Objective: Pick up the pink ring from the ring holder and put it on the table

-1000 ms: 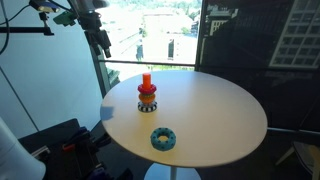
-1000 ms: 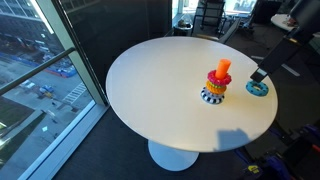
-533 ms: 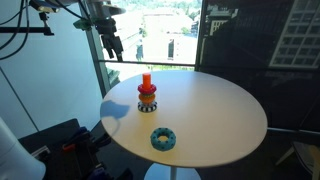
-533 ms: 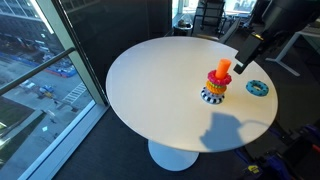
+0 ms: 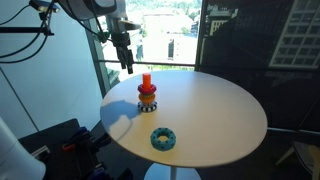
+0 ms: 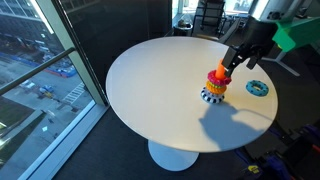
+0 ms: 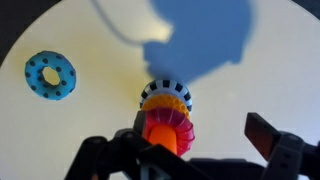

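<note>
The ring holder stands on the round cream table, with an orange-red peg and stacked rings; it shows in both exterior views. The pink ring sits on top of the stack, around the peg, above an orange-yellow ring. My gripper hangs above and beside the holder, clear of it. In the wrist view the gripper is open and empty, its fingers on either side of the peg's top.
A teal-blue ring lies flat on the table apart from the holder. Large windows and a dark wall surround the table. Dark equipment sits on the floor beside it.
My gripper has moved across and down toward the ring holder, from off to the side to just above it. Its shadow has slid onto the table near the holder. The rings have not moved.
</note>
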Action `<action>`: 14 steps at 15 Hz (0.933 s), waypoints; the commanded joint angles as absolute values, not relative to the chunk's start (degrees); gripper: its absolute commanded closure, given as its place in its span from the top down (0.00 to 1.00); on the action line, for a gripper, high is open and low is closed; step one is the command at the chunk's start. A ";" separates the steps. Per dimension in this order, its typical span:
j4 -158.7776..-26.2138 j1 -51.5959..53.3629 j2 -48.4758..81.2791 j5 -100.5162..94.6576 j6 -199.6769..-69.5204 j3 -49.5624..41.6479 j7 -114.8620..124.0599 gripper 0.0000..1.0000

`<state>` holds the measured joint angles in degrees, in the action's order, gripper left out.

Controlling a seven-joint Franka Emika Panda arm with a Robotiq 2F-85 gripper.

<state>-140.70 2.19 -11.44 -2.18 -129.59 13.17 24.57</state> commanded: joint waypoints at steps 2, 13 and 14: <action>-138.24 1.96 -5.57 -4.60 -131.11 10.82 28.74 1.00; -138.88 3.48 -2.58 -2.96 -133.85 7.98 27.08 1.00; -138.97 3.48 -2.45 -3.21 -134.40 7.93 27.74 1.00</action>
